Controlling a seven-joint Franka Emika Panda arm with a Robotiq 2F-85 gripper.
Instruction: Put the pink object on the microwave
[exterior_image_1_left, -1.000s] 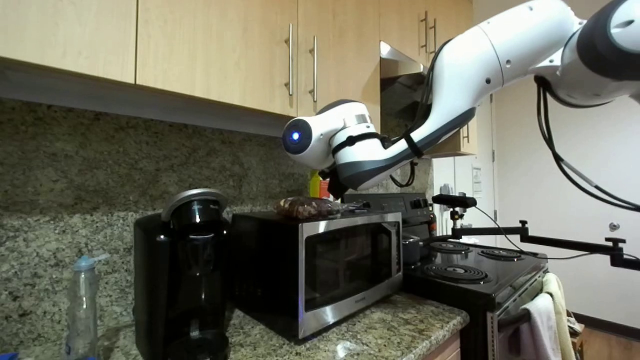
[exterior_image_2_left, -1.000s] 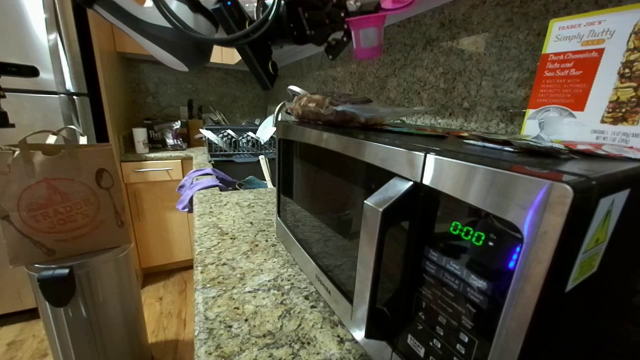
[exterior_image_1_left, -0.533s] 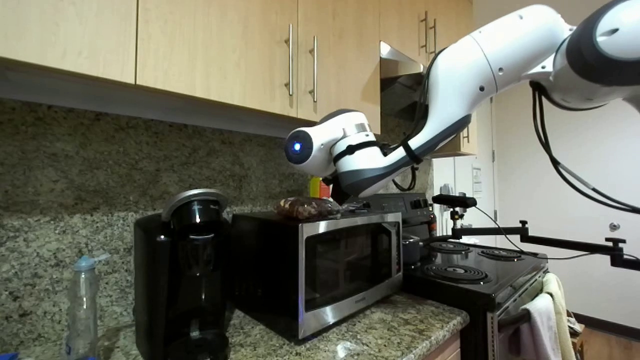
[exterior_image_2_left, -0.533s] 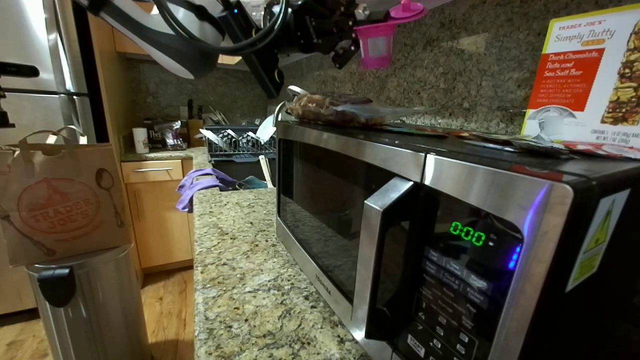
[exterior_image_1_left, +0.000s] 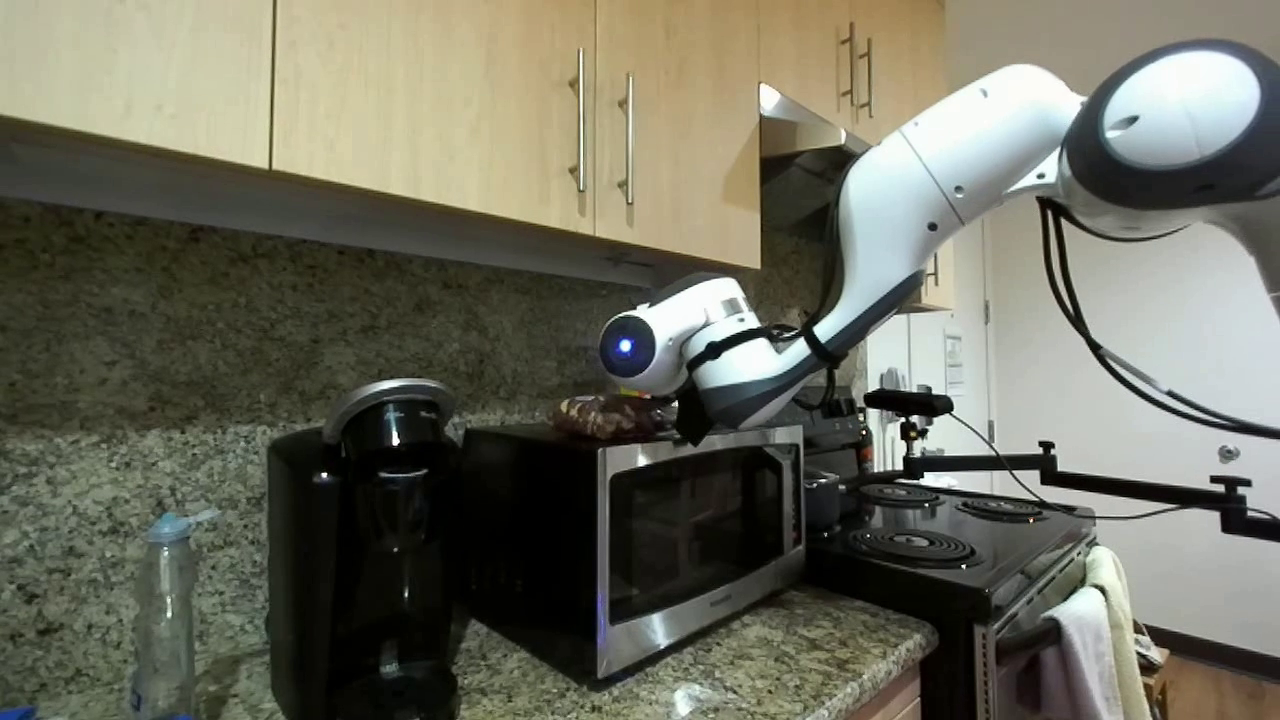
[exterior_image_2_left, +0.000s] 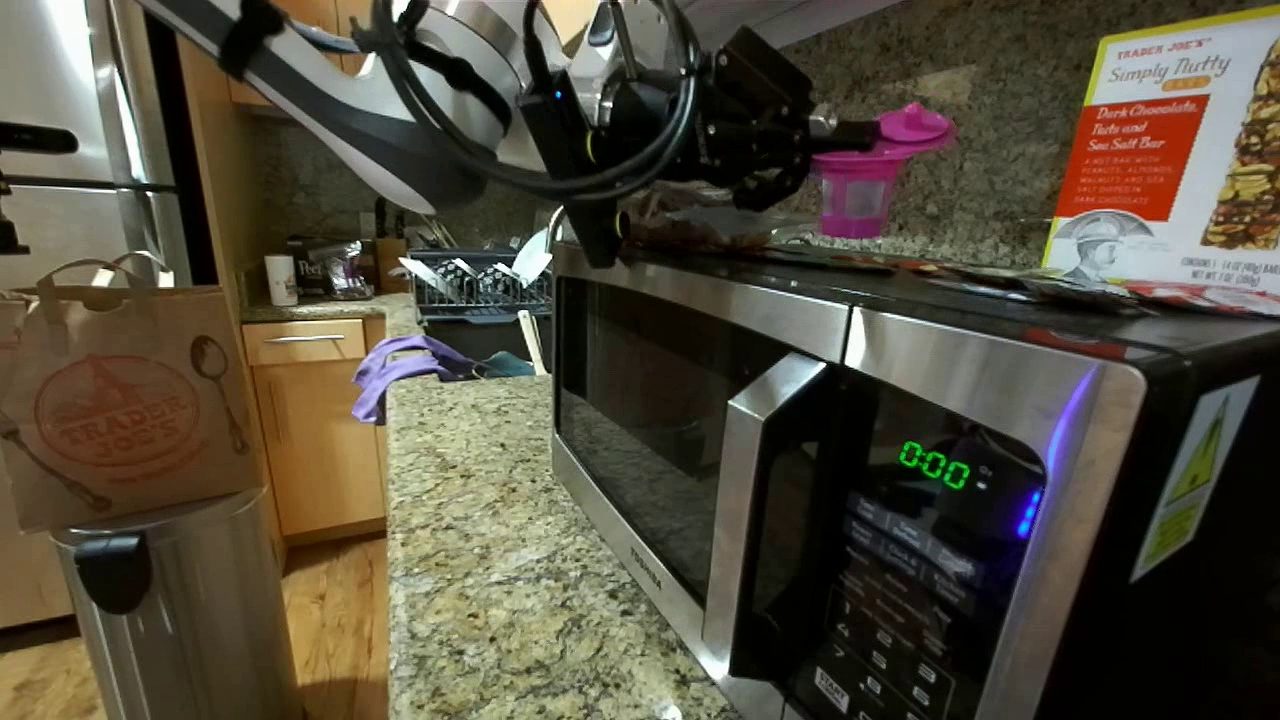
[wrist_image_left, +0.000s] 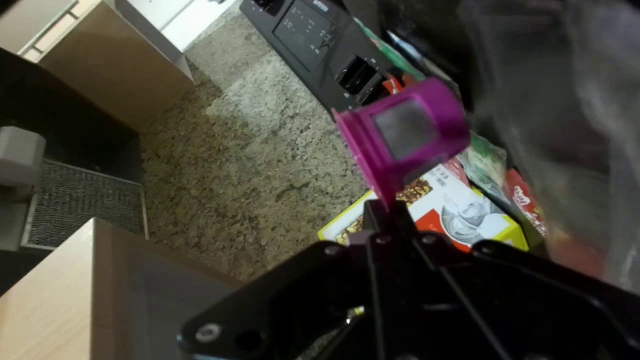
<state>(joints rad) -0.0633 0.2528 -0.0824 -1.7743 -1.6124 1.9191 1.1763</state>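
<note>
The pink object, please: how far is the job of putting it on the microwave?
Done: the pink object is picked up, clamped near its rim. In hand: the gripper holds it, apparently above the microwave, a gap showing below. Left: lowering it onto the top, then letting go.

Plainly a kitchen, fitted with wall cupboards (exterior_image_1_left: 430, 110), a stone counter (exterior_image_2_left: 480, 520), a stove (exterior_image_1_left: 1000, 545) with coil burners (exterior_image_1_left: 915, 545), a microwave (exterior_image_1_left: 690, 535), a coffee maker (exterior_image_1_left: 310, 560), a steel fridge (exterior_image_2_left: 55, 75) and a dish rack (exterior_image_2_left: 500, 308).
</note>
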